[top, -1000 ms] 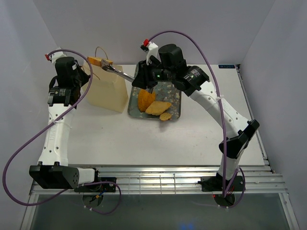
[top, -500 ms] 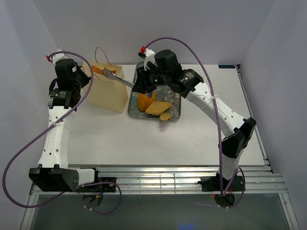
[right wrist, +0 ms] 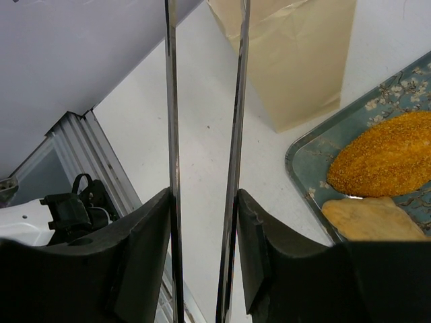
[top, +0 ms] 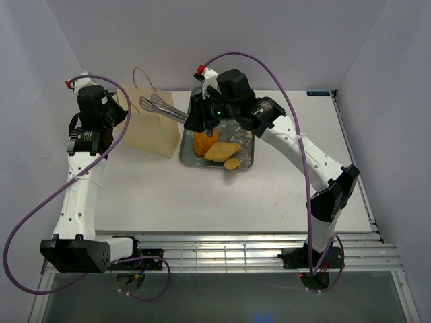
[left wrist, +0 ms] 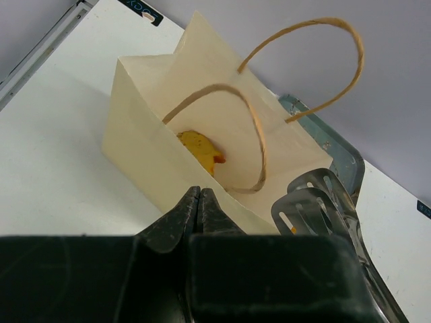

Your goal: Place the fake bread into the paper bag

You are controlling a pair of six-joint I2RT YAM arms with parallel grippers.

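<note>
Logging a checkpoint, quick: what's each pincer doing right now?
Left pincer: closed, nothing visibly held.
Right pincer: part open, holding the metal tongs.

I'm looking at a white table [top: 202,195] boxed in by plain, pale lilac-grey walls: one at the back [top: 283,40], one on the left [top: 27,114], one on the right [top: 397,134]. The light is soft and even. Along the table's near edge run aluminium rails [top: 222,252] catching bright glints, and below them lies a dark grey-green surface [top: 222,296].
</note>
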